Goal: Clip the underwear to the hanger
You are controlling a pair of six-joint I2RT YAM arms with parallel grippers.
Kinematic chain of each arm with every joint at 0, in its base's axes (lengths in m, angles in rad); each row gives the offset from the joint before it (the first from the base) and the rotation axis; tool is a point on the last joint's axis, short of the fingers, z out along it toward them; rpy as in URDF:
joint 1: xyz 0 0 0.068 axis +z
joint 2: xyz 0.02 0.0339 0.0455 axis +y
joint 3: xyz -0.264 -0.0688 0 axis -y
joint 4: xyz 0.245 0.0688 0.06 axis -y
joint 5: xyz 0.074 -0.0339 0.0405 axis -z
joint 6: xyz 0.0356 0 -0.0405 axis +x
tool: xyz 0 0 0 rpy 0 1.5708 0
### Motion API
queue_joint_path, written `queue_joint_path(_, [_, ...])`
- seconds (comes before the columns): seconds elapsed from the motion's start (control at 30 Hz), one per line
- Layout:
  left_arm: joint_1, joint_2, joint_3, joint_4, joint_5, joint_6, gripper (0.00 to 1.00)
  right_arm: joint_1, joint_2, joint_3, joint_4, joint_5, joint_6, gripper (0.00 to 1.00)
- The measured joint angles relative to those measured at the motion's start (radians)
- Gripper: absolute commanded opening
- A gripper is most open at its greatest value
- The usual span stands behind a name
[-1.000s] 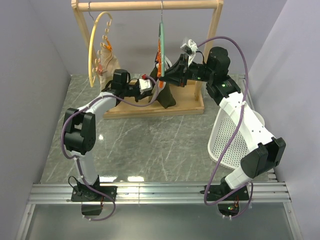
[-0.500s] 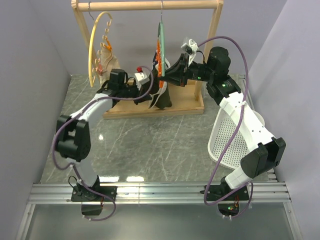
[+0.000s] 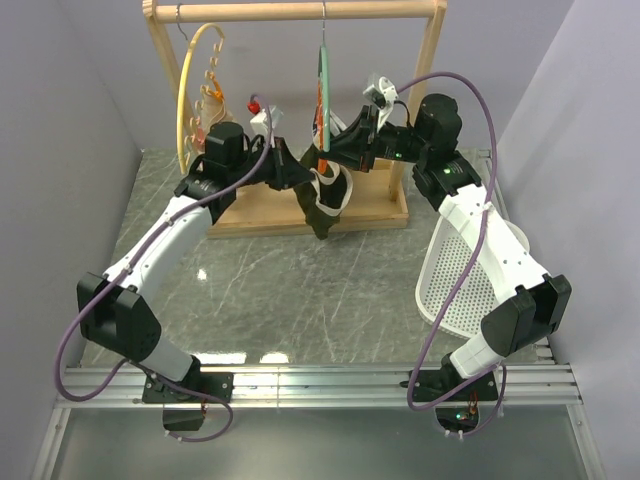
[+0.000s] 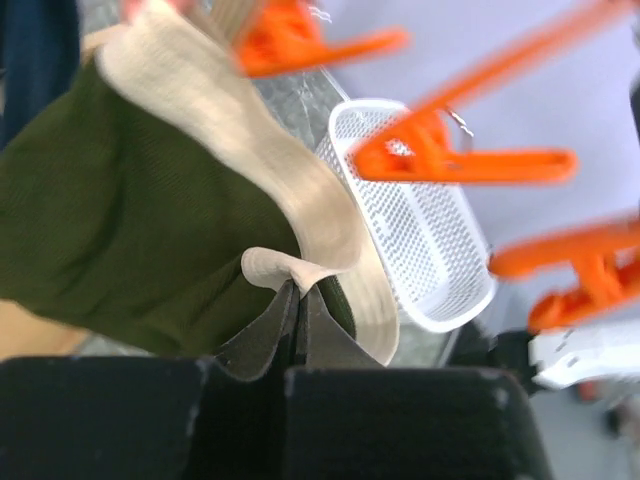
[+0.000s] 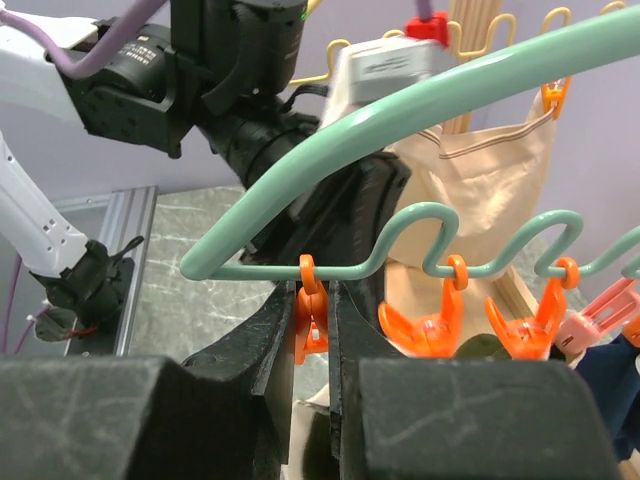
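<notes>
A: Left claw (image 4: 298, 295)?
B: Closed, pinching the underwear (image 4: 130, 230) by its tan band, held up above the surface (image 3: 300, 290), just beside the hanger (image 5: 400, 110).
A: Right claw (image 5: 312, 300)?
B: Clamped on the end clip (image 5: 310, 325), apparently squeezing it. Behind: wooden rack (image 3: 250, 10).

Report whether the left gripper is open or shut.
Shut: the left gripper pinches the underwear at its waistband, jaws together.
</notes>
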Motion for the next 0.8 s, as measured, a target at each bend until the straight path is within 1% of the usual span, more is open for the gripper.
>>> queue_joint_path(0.2, [0.006,0.056,0.077,-0.049,-0.051,-0.230,0.00,0.000,-0.004,-0.032,0.020,0.030,0.007,0.00])
queue_joint_path(0.43, [0.010,0.136,0.208,-0.181,-0.076,-0.421,0.00,-0.002,-0.017,-0.078,0.037,0.087,-0.002,0.00])
queue_joint_path(0.8, [0.028,0.141,0.211,-0.206,-0.070,-0.681,0.00,-0.001,-0.060,-0.150,0.097,0.173,-0.019,0.00])
